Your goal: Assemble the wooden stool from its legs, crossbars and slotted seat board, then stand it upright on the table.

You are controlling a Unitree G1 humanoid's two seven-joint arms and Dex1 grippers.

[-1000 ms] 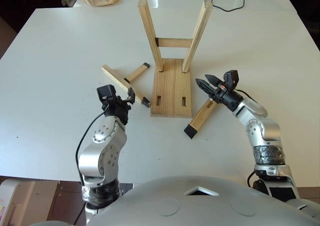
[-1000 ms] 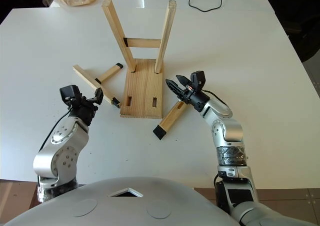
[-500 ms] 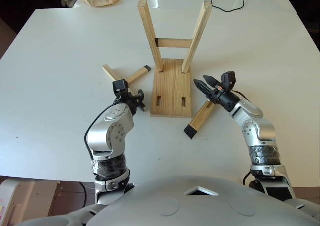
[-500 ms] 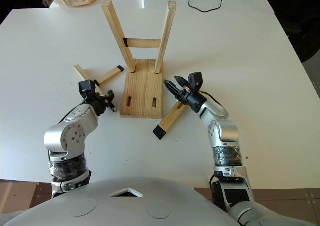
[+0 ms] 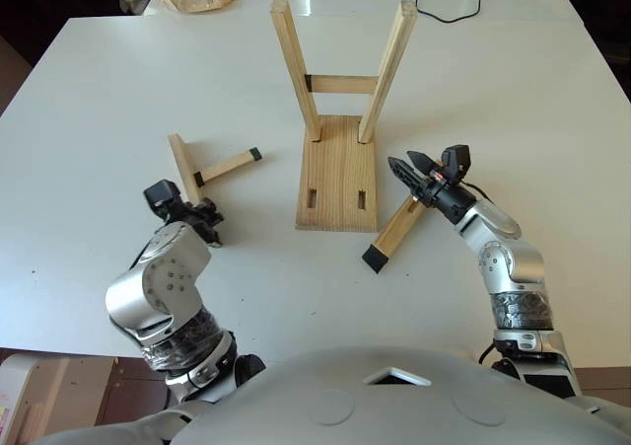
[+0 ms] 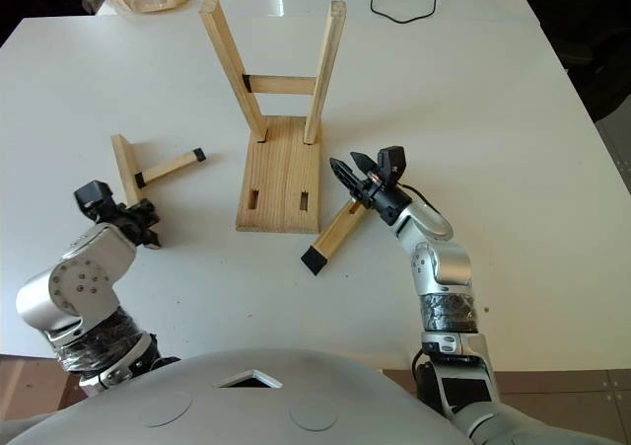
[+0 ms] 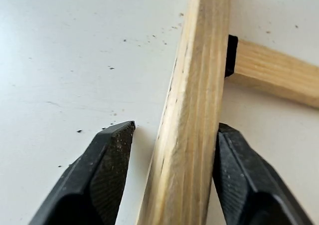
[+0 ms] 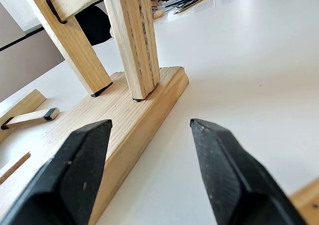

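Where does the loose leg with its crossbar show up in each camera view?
Left eye view: the loose leg lies left of the seat board.
Right eye view: the leg is again left of the board.
Left wrist view: the leg is close up, through the centre.
Right wrist view: the leg is small, beyond the board.
Shared landmark: the crossbar jutting from the leg.

No text, label, number or sign can be read on anything in view.
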